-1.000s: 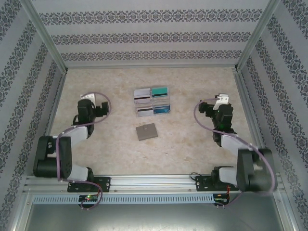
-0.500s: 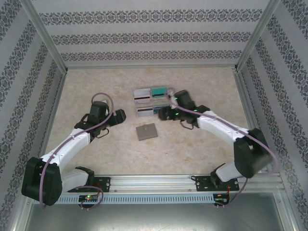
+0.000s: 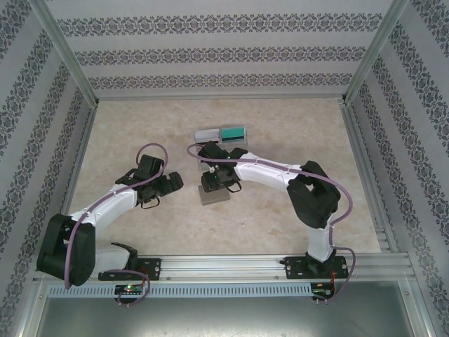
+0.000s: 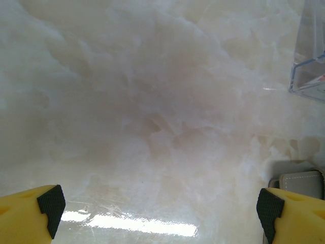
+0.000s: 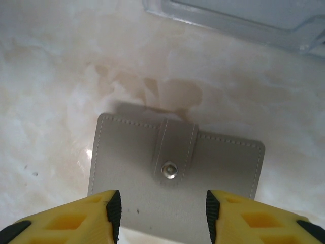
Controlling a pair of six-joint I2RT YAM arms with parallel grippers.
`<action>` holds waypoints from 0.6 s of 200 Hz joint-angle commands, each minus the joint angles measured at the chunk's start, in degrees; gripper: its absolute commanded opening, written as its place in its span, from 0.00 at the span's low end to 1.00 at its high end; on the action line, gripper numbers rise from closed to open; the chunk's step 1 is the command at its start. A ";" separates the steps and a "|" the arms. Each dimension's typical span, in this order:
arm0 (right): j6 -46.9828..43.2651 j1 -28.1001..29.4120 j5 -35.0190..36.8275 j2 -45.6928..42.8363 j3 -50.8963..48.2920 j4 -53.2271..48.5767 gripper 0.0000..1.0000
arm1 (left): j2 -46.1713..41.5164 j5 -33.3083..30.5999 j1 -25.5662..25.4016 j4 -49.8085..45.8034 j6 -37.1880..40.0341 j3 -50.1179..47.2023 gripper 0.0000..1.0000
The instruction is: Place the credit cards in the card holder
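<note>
Right end effector (image 3: 219,180): over card holder (image 3: 212,197), mid tabletop (image 3: 295,126)
Left end effector (image 3: 172,182): near holder's left
Credit cards (image 3: 233,132): in rack (image 3: 208,139) behind

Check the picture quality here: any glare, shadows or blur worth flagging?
Left wrist view: a bright glare streak on the table near the bottom edge, and the surface looks soft. Right wrist view: the wallet and its snap are sharp, with a soft shadow on the table beyond it. Top view: even light, rather grainy.
</note>
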 commanded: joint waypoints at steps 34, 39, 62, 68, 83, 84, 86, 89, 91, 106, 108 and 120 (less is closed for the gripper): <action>1.04 0.66 3.51 6.43 6.42 -8.14 0.46 | -2.04 -1.48 -0.08 -0.51 2.00 0.49 0.99; 1.19 0.70 3.67 6.61 6.64 -8.61 0.46 | -2.16 -1.49 -0.15 -0.43 2.06 0.43 0.99; 1.47 0.79 2.97 7.94 7.12 -9.59 0.45 | -2.22 -1.02 -0.09 0.83 1.76 -0.13 0.99; 1.47 0.79 2.83 8.49 7.48 -9.73 0.42 | -2.20 -0.84 -0.13 1.21 1.68 -0.34 0.99; 1.69 0.79 2.65 10.17 8.69 -10.41 0.38 | -1.97 -0.45 -0.08 1.90 1.56 -0.49 0.99; 1.70 0.79 2.69 10.39 8.80 -10.43 0.37 | -1.96 -0.45 -0.12 1.93 1.60 -0.48 0.99; 1.70 0.79 2.70 10.48 8.83 -10.44 0.35 | -2.02 -0.44 -0.08 1.99 1.64 -0.48 0.99; 1.75 0.80 2.93 10.56 8.92 -10.48 0.33 | -2.02 -0.44 -0.15 2.02 1.69 -0.41 0.99; 1.84 0.80 3.13 10.60 8.94 -10.41 0.30 | -2.10 -0.48 -0.11 1.99 1.70 -0.39 0.99; 2.85 0.67 3.76 9.44 7.55 -8.77 0.19 | -2.49 -0.95 -0.15 1.70 2.00 -0.27 0.99; 2.97 0.63 3.82 9.30 7.37 -8.59 0.18 | -2.59 -1.03 -0.11 1.69 2.00 -0.25 0.99; 3.43 0.04 3.59 7.66 6.17 -7.45 0.13 | -3.07 -1.08 -0.16 1.72 2.26 -0.21 0.99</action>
